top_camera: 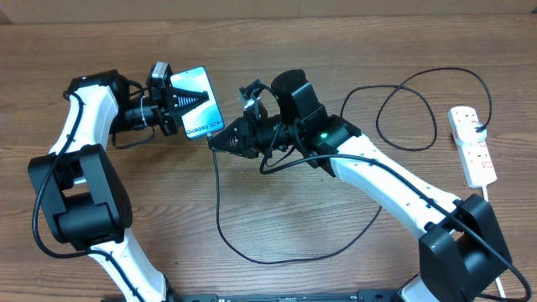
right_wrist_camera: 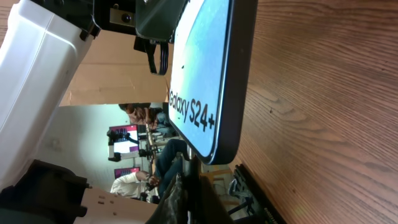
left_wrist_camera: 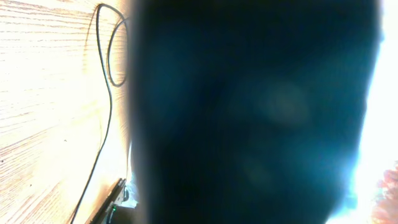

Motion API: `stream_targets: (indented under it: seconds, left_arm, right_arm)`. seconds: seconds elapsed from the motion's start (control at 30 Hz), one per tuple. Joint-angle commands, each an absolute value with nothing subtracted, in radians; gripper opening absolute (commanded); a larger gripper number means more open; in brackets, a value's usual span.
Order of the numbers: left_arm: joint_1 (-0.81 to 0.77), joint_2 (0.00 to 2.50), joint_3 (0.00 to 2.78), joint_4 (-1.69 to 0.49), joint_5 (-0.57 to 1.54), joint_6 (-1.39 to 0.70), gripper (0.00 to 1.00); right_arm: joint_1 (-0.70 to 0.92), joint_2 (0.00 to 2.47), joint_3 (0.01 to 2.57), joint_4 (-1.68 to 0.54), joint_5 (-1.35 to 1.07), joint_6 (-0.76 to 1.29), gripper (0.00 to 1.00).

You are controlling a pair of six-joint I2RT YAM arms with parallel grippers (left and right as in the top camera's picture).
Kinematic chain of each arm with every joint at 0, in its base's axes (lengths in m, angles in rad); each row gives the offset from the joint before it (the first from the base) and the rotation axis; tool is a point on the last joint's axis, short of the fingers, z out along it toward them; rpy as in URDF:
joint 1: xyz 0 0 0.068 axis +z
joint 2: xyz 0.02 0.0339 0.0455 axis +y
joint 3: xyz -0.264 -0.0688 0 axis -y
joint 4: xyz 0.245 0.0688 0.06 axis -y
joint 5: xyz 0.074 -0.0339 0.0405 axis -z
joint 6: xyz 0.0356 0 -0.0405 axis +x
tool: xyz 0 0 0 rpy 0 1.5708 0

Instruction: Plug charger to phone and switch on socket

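My left gripper (top_camera: 193, 100) is shut on the phone (top_camera: 200, 102), holding it raised and tilted above the table. Its light blue screen with "Galaxy S24+" is in the upper middle of the right wrist view (right_wrist_camera: 200, 87). In the left wrist view the phone (left_wrist_camera: 249, 112) is a dark blur that hides my fingers. My right gripper (top_camera: 212, 143) is shut on the charger's black connector (right_wrist_camera: 190, 167), right at the phone's bottom edge. I cannot tell whether the tip is inside the port. The black cable (top_camera: 225, 231) loops across the table toward the white socket (top_camera: 471, 144) at the far right.
The charger cable makes a second loop (top_camera: 407, 117) between the right arm and the socket. The socket's white cord (top_camera: 488, 201) runs toward the table's front edge. The left arm's white link (right_wrist_camera: 37, 74) stands close behind the phone.
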State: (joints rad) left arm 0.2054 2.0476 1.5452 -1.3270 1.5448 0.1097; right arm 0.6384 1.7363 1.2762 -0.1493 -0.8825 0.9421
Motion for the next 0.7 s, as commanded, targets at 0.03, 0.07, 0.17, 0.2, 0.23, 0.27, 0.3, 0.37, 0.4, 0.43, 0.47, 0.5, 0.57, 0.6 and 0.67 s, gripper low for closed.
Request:
stream_targets:
  seconds: [0.03, 0.07, 0.17, 0.2, 0.23, 0.27, 0.3, 0.37, 0.4, 0.43, 0.47, 0.5, 0.57, 0.6, 0.67]
  left_arm:
    - [0.206, 2.033, 1.546, -1.335, 1.58, 0.103, 0.04]
    - [0.206, 2.033, 1.546, -1.335, 1.581, 0.103, 0.04]
    - [0.206, 2.033, 1.546, -1.335, 1.58, 0.103, 0.04]
    - [0.205, 2.033, 1.546, -1.335, 1.58, 0.103, 0.04]
    - [0.204, 2.033, 1.546, -1.335, 1.58, 0.103, 0.04]
    - [0.202, 2.033, 1.546, -1.335, 1.581, 0.103, 0.04]
    - [0.202, 2.033, 1.546, -1.335, 1.58, 0.103, 0.04]
    - [0.202, 2.033, 1.546, -1.335, 1.58, 0.103, 0.04]
    - [0.202, 2.033, 1.546, -1.335, 1.581, 0.104, 0.04]
    - [0.202, 2.033, 1.546, -1.335, 1.58, 0.103, 0.04]
    - [0.202, 2.033, 1.546, -1.335, 1.58, 0.103, 0.04]
    - [0.202, 2.033, 1.546, -1.335, 1.58, 0.104, 0.04]
    - [0.202, 2.033, 1.546, -1.335, 1.58, 0.104, 0.04]
    - [0.202, 2.033, 1.546, -1.336, 1.58, 0.104, 0.04]
    - [0.202, 2.033, 1.546, -1.336, 1.581, 0.104, 0.04]
  right_arm:
    - [0.64, 1.723, 1.293, -0.139, -0.853, 0.943, 0.04]
    - [0.64, 1.723, 1.293, -0.139, -0.853, 0.943, 0.04]
    - [0.64, 1.723, 1.293, -0.136, -0.853, 0.943, 0.04]
    - [0.64, 1.723, 1.293, -0.136, -0.852, 0.943, 0.04]
    - [0.64, 1.723, 1.293, -0.136, -0.849, 0.944, 0.04]
    - [0.64, 1.723, 1.293, -0.136, -0.846, 0.944, 0.04]
    - [0.64, 1.723, 1.293, -0.136, -0.846, 0.944, 0.04]
    - [0.64, 1.723, 1.293, -0.136, -0.84, 0.944, 0.04]
    - [0.641, 1.723, 1.293, -0.136, -0.838, 0.944, 0.04]
    - [0.64, 1.723, 1.293, -0.135, -0.838, 0.944, 0.04]
    - [0.64, 1.723, 1.293, -0.135, -0.834, 0.947, 0.04]
    - [0.64, 1.723, 1.293, -0.135, -0.833, 0.947, 0.04]
    - [0.641, 1.723, 1.293, -0.135, -0.829, 0.947, 0.04]
    - [0.641, 1.723, 1.293, -0.135, -0.827, 0.947, 0.04]
    - [0.642, 1.723, 1.293, -0.135, -0.823, 0.947, 0.04]
